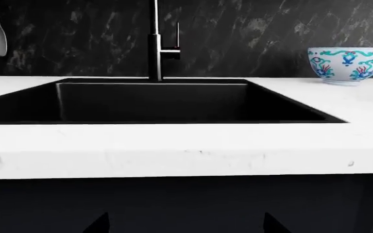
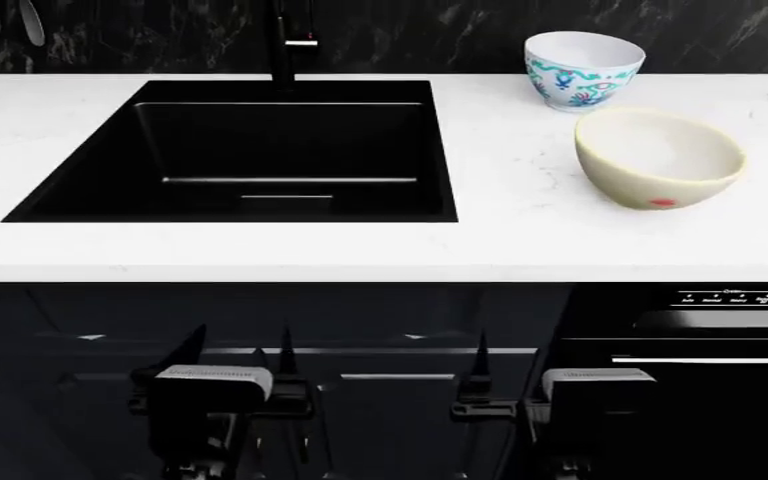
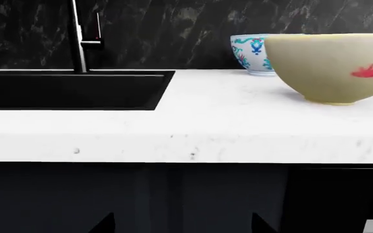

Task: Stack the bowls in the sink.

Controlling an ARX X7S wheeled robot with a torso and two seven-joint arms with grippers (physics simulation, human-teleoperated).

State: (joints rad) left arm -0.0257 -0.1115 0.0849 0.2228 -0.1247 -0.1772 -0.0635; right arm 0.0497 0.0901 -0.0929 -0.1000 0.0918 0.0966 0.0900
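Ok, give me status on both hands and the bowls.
Left hand and right hand open, low in front of the cabinets. Cream bowl and white floral bowl on the counter, right of the sink. Nothing blocking.

3 cams: head high, both wrists low at counter-edge height.

Head looks forward and down over the countertop (image 2: 224, 250), whole sink (image 2: 244, 150) in frame. Both wrist cams sit below and close to the counter front, facing the backsplash (image 1: 271, 34); the left is square on the sink, the right nearer the bowls (image 3: 332, 65). All three share the faucet (image 1: 155, 43).
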